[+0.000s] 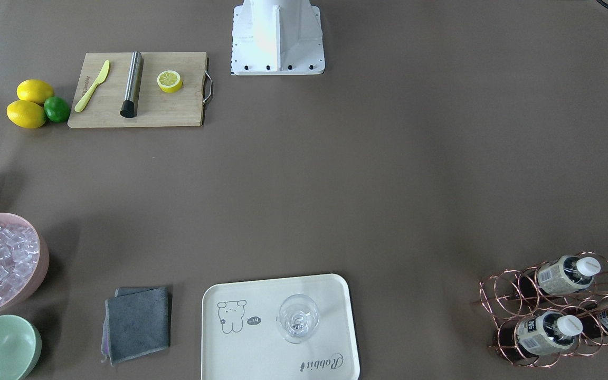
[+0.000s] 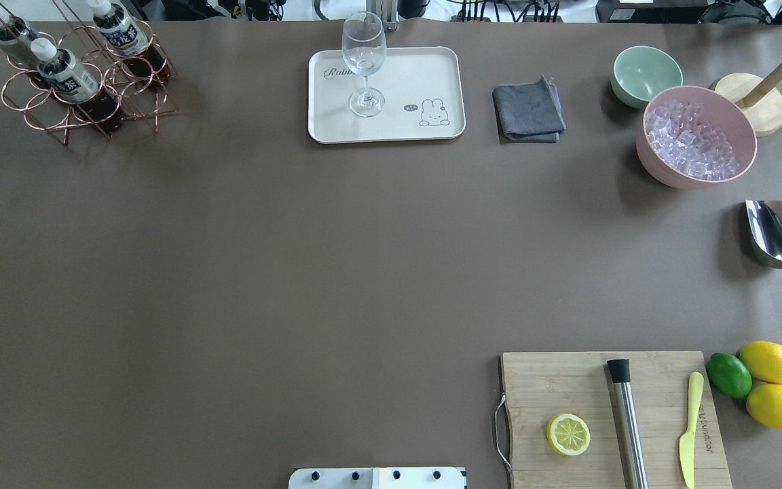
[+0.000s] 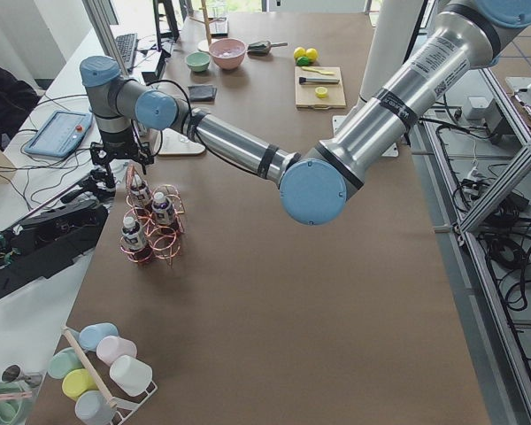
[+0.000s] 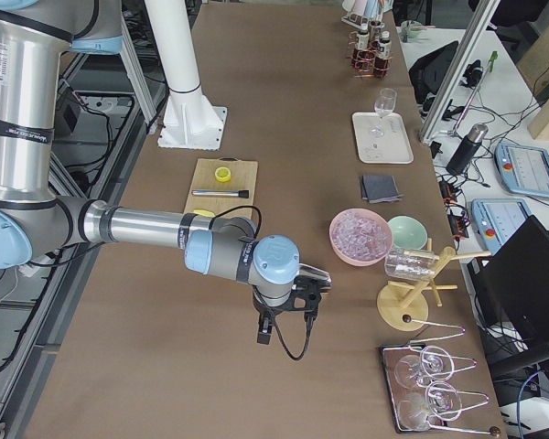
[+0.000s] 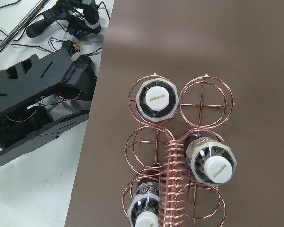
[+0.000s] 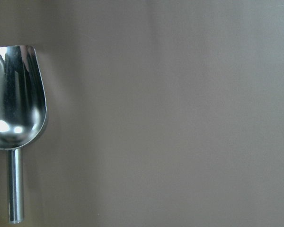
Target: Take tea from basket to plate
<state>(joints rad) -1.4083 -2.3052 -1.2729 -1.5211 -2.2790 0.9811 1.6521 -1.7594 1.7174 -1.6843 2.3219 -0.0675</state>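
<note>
Left tool [image 3: 117, 164] over basket [image 5: 207, 101], open, wine glass [image 2: 364, 61] standing on plate [image 2: 425, 75]

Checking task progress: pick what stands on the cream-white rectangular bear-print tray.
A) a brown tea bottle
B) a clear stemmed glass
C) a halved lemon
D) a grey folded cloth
B: only the clear stemmed glass stands on the cream-white rectangular tray; the three white-capped brown tea bottles sit in the copper wire rack.
</note>
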